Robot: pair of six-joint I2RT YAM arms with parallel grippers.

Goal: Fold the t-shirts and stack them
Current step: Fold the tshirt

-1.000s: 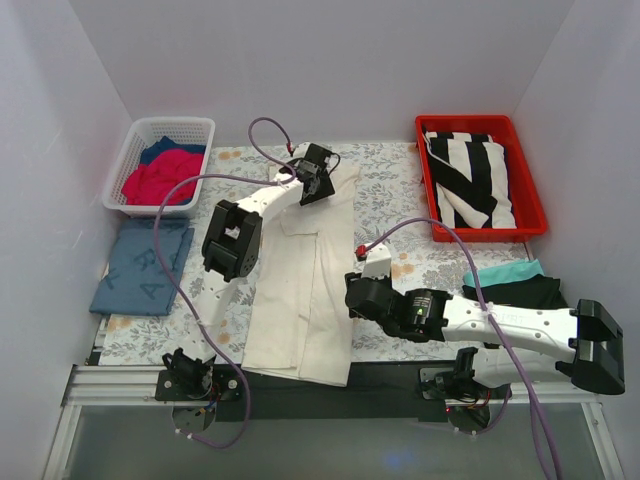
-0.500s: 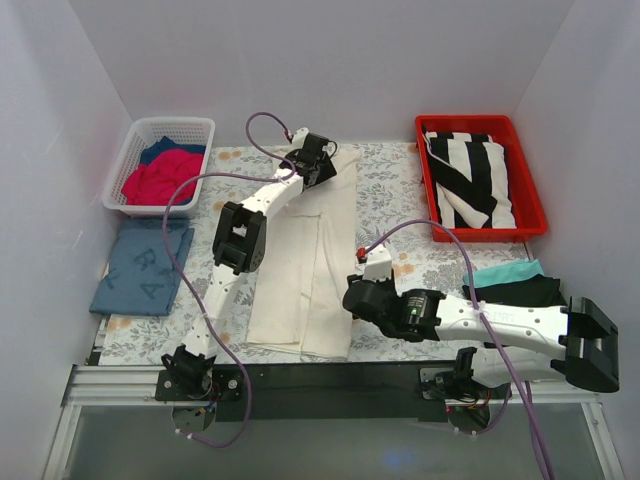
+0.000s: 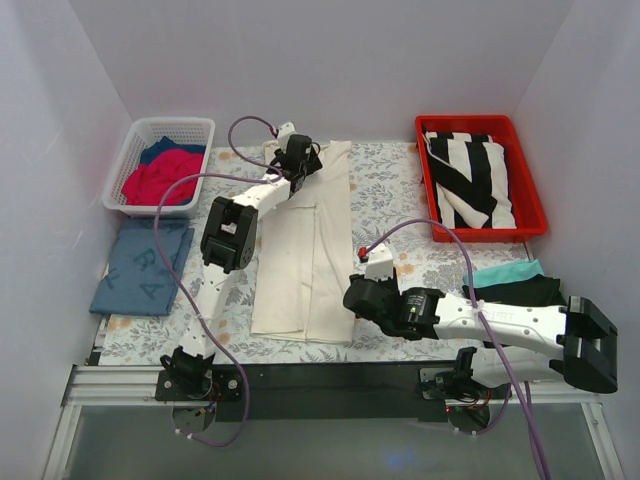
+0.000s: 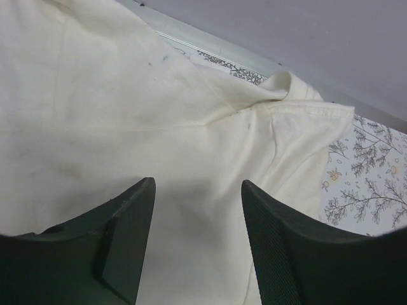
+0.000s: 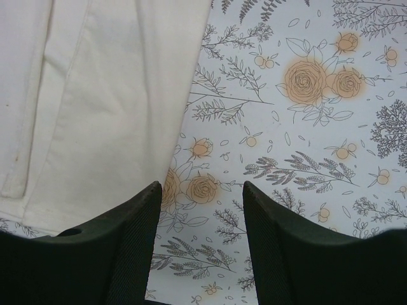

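Observation:
A large cream t-shirt lies folded into a long strip down the middle of the table. My left gripper is open just above its far end; the left wrist view shows its jaws spread over the cream cloth, holding nothing. My right gripper is open beside the shirt's near right edge. In the right wrist view the jaws are over the floral covering, with the cream shirt just to their left. Teal and black shirts lie at the right.
A white basket at the far left holds red and navy shirts. A blue-grey folded shirt lies in front of it. A red bin at the far right holds black-and-white striped cloth.
My left gripper has moved toward the far side of the table. The cream shirt has slid away from the near edge and now lies wholly on the table. The right gripper has barely shifted.

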